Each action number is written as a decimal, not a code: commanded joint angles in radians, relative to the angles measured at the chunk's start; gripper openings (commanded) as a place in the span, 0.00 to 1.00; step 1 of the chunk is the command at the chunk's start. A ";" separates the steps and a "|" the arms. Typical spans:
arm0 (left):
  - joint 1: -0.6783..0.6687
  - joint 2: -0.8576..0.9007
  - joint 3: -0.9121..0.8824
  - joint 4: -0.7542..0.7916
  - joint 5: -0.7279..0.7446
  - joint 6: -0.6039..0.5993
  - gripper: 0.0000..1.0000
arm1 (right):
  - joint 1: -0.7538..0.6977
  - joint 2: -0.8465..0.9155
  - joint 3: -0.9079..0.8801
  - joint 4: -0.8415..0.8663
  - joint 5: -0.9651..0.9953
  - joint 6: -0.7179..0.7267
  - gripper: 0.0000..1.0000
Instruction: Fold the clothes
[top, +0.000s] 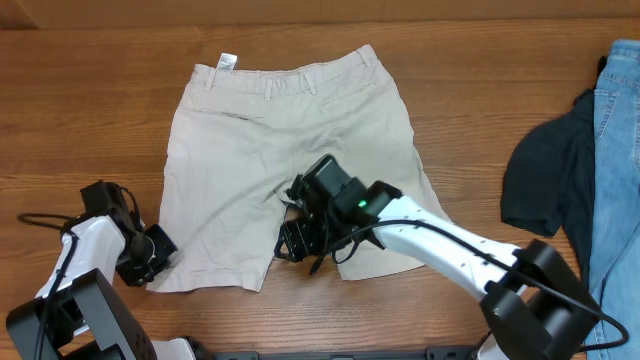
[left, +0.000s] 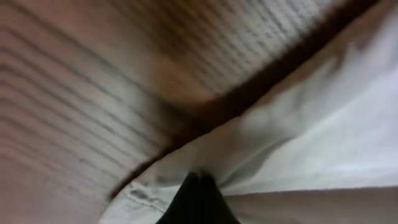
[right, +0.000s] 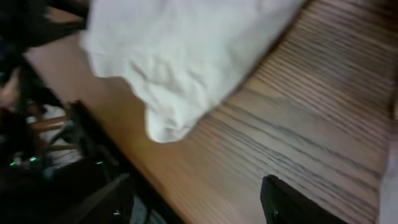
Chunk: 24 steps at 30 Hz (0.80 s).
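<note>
The beige shorts (top: 290, 150) lie flat on the wooden table, waistband at the far side, with a small white tag (top: 228, 62) at its left end. My left gripper (top: 152, 256) is at the bottom-left hem corner of the left leg. In the left wrist view its dark fingertips (left: 199, 190) are pressed together on the shorts' hem (left: 292, 124). My right gripper (top: 298, 243) is low by the gap between the two legs. In the right wrist view its fingers (right: 199, 205) are spread apart with only table between them, and a cream leg corner (right: 180, 62) lies ahead.
A dark navy garment (top: 545, 180) and blue denim jeans (top: 615, 170) lie at the right edge of the table. The table's front edge (right: 124, 162) runs close to my right gripper, with dark equipment beyond it.
</note>
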 joint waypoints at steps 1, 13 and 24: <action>0.071 0.044 -0.019 -0.034 -0.188 -0.114 0.04 | -0.056 -0.002 0.007 -0.027 0.151 0.016 0.69; 0.248 0.044 0.099 -0.022 0.049 -0.043 0.04 | -0.407 0.008 0.003 -0.196 0.259 -0.078 0.30; 0.248 0.044 0.103 -0.042 0.042 -0.037 0.04 | -0.564 0.156 -0.070 -0.199 0.676 0.093 0.06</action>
